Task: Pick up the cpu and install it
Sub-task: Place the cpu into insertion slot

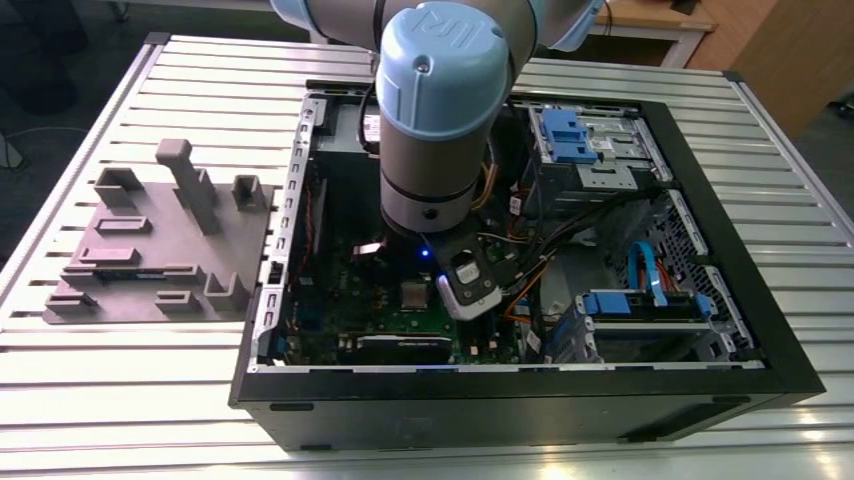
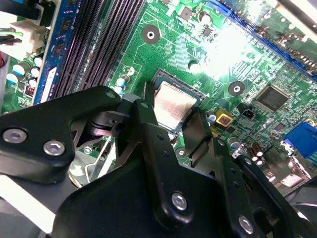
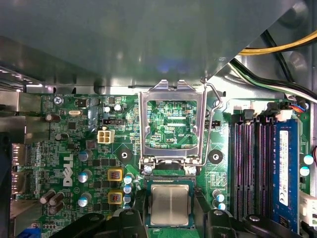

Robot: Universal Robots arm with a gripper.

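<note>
While cpu (image 3: 170, 206) lay seated in socket (image 3: 171, 181) beside raised load plate (image 3: 171, 124), my claw (image 2: 173, 114) stood spread, fingers (image 2: 141, 119) flanking it. Risk, I judged: finger snagging cpu edge, tilting it in socket.

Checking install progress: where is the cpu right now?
In the first wrist view the cpu lies in the motherboard socket, beside the flipped-open silver load frame.

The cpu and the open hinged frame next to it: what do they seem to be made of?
The cpu: top looks like metal, dull silver with a soft sheen; the thin rim is darker, perhaps circuit board. The hinged frame: probably stamped steel, thin, bright and reflective, with bent edges.
</note>
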